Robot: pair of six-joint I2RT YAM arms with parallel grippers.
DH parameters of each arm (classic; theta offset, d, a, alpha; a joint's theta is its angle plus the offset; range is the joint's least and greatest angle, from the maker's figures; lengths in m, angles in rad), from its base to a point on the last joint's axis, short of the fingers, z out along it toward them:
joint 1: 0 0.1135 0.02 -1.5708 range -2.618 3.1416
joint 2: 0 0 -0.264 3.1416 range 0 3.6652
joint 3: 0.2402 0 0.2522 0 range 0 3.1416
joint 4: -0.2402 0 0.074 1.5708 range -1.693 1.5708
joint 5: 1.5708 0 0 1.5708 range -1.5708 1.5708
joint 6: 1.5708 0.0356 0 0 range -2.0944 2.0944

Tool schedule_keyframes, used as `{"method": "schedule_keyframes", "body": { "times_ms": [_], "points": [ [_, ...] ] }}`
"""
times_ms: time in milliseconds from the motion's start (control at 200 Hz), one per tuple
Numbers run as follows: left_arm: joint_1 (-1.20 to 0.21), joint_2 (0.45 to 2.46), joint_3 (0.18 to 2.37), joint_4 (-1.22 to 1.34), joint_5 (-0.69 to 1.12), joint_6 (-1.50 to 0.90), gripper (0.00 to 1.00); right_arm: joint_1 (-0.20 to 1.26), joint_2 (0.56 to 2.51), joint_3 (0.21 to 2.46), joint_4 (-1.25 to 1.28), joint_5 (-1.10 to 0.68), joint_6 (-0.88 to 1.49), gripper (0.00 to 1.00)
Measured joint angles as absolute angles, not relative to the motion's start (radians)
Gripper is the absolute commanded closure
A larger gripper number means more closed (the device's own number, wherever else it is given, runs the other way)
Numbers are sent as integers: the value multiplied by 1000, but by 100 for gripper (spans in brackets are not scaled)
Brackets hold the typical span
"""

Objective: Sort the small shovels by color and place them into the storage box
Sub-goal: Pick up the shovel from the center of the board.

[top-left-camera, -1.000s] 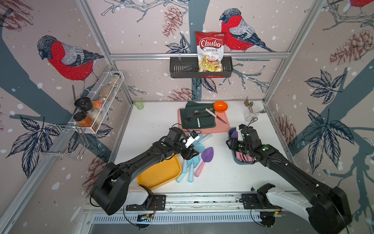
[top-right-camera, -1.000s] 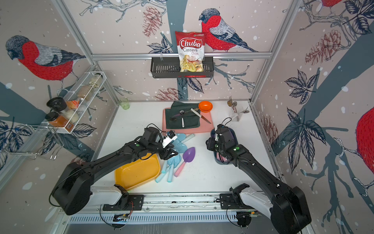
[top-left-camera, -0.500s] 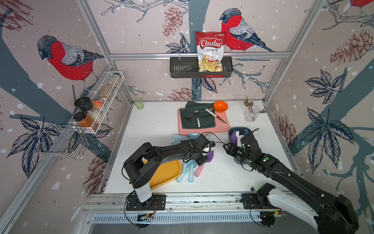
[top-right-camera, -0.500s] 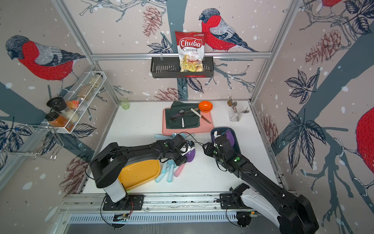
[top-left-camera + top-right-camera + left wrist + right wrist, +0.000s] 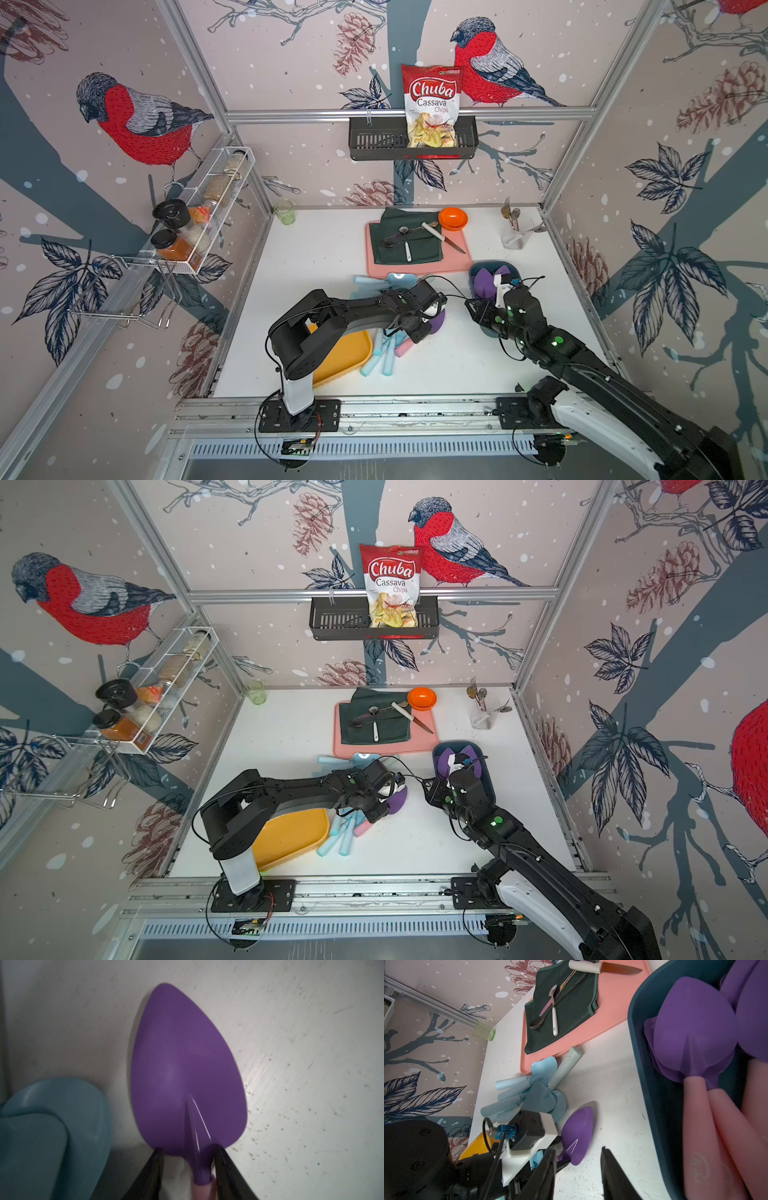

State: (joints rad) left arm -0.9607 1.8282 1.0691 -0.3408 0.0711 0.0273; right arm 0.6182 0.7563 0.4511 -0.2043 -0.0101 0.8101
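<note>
- A purple shovel with a pink handle is seen lying flat on the white table. Its neck is set between the fingers of the left claw, and its blade stretches out ahead of the fingertips.
- The left claw is partly open. One finger is close against the neck and a gap is seen at the other, so no firm grip is judged to be made yet.
- Blue shovels are heaped just beside that claw, partly under its wrist.
- The right claw is open and empty, and is pointed at the left claw from near the purple blade.
- The box is found just beside the right claw, with several purple shovels stacked inside.
- Purple is judged nearly sorted, this being the only one seen outside the box. The blue ones are all left to do, and none is seen in the box.
- The finger gap is shown only by the left wrist view, being hidden by the arm in both top views. The box's contents are shown best by the right wrist view. The blue handles, fanned beside a yellow tray, are shown in a top view.
</note>
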Motion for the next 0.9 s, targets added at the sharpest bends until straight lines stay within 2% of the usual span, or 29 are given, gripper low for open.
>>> {"method": "schedule_keyframes", "body": {
  "times_ms": [355,635,901],
  "points": [
    [-989,1808,1029,-295,9,30,62,614,751,451,-218,-5,810,60],
    [-999,1776,986,-275,-17,42,77,614,751,453,-218,-5,810,59],
    [-1000,1741,955,-272,-29,52,98,614,744,453,-217,0,810,55]
  ]
}}
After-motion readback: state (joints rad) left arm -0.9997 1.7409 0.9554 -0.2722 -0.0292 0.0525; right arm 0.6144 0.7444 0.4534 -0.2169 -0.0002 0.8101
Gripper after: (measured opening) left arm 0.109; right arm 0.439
